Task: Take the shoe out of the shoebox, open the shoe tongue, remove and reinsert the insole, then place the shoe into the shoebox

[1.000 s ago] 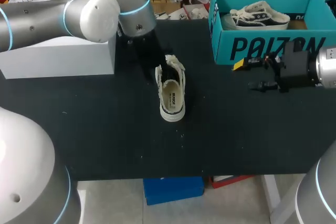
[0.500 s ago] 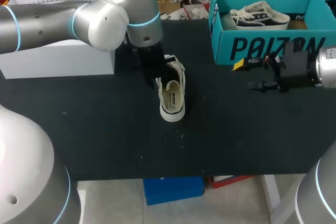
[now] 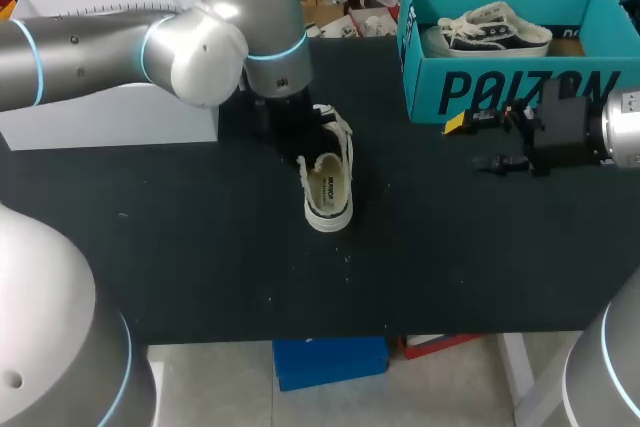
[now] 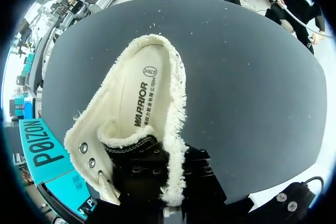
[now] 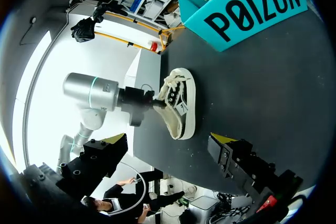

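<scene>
- Head view: the shoe point(image 3: 328, 182) sits on the black table point(image 3: 180, 247), a little left of the frame's middle. Its opening faces up and its heel points to the lower edge.
- Our left arm point(image 3: 150, 37) comes in from the upper left. The left pincer point(image 3: 298, 139) is down at the shoe's laced end, and it is nearly closed.
- The teal shoebox point(image 3: 500, 92) stands open at the upper right, with a second shoe point(image 3: 492, 29) inside.
- The right pincer point(image 3: 485, 140) hangs at the right of the frame, just in front of the shoebox. It is open with nothing in it, well apart from the shoe.
- Left wrist view: the shoe lies just ahead of the left pincer. Its black tongue point(image 4: 142, 150) is nearest the pincer, and the pale insole point(image 4: 139, 106) lies inside the fleecy lining. A corner of the shoebox shows beside the shoe.
- Right wrist view: the shoe lies ahead of the right pincer, with the left arm at its laced end. The shoebox stands beyond it.
</scene>
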